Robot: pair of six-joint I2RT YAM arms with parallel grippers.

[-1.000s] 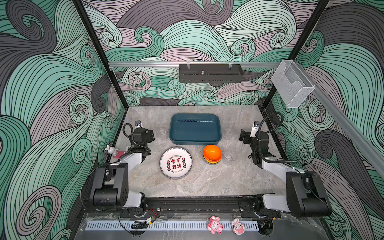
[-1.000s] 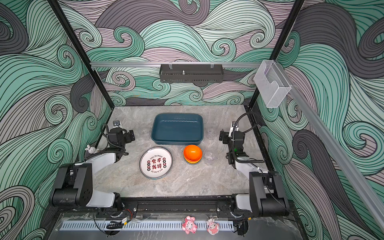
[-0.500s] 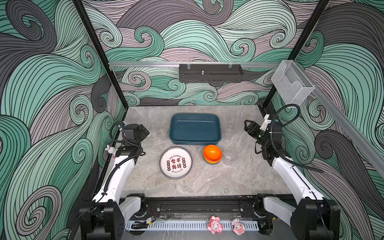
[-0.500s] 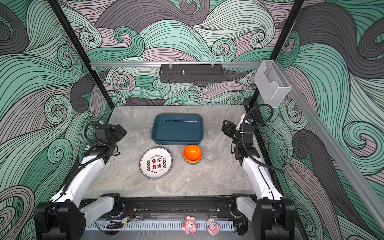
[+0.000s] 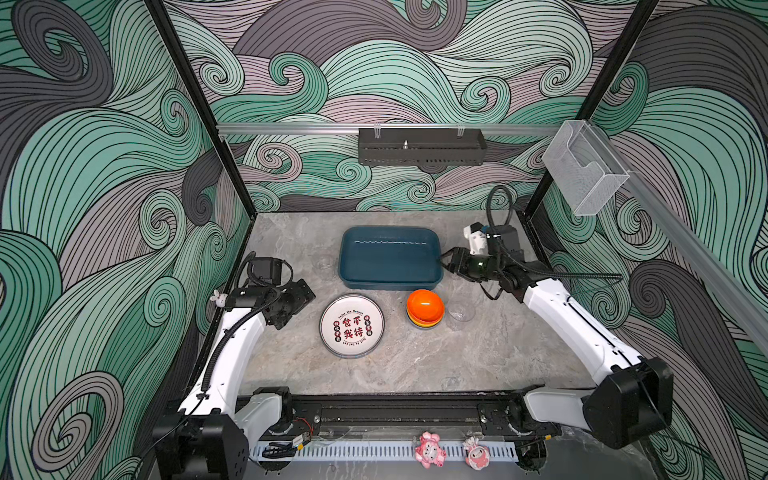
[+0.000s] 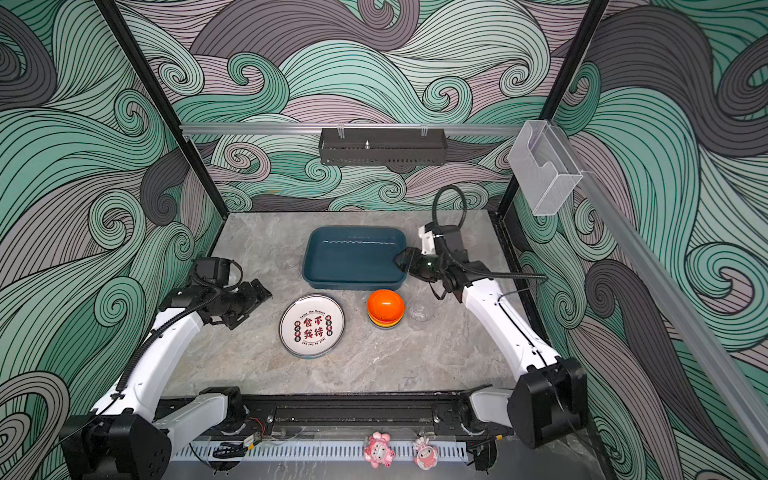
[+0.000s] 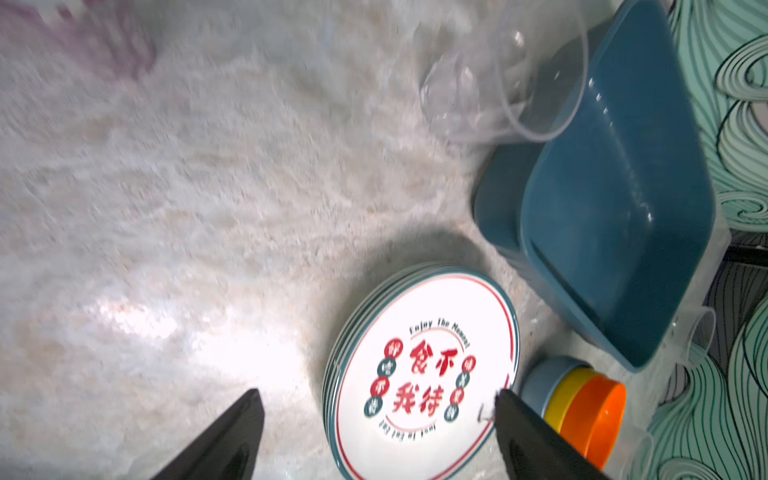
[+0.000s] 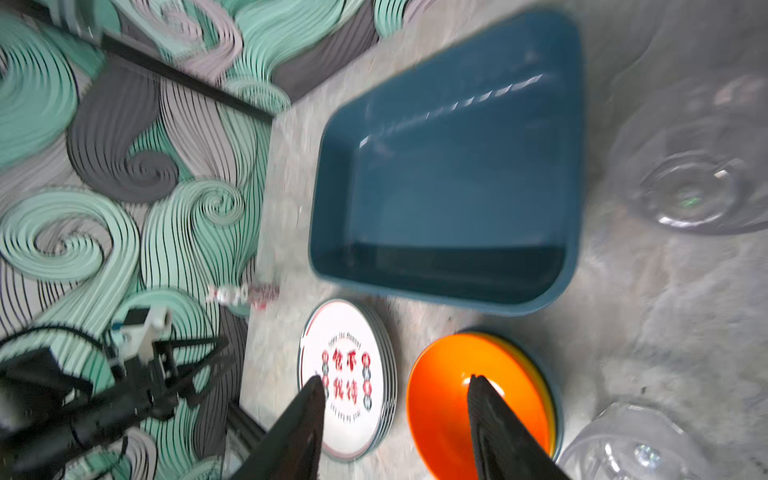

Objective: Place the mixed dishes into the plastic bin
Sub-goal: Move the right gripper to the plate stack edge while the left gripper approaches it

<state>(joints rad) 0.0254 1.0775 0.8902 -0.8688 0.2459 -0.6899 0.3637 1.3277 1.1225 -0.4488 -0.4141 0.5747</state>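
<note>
A stack of white plates (image 5: 351, 326) (image 6: 311, 326) printed with red characters lies in front of the dark teal bin (image 5: 388, 284) (image 6: 353, 284). To the plates' right sits a stack of bowls (image 5: 425, 308) (image 6: 385, 308), the top one orange. One clear tumbler (image 5: 324, 262) stands left of the bin and another (image 5: 461, 311) right of the bowls. My left gripper (image 5: 309, 293) (image 7: 377, 392) hovers open left of the plates (image 7: 424, 374), holding nothing. My right gripper (image 5: 442, 259) (image 8: 395, 378) hangs open and empty by the bin's right end, above the bowls (image 8: 478, 399).
A black perforated tray (image 5: 422, 146) hangs on the back wall, a clear acrylic holder (image 5: 584, 166) on the right rail. Two pink figurines (image 5: 428, 449) stand on the front rail, and a small white figurine (image 5: 216, 297) sits at the table's left edge.
Both arms have unfolded from their low rest. The left gripper swung in toward the plates, the right toward the bin's right end. The right jaws have narrowed.
</note>
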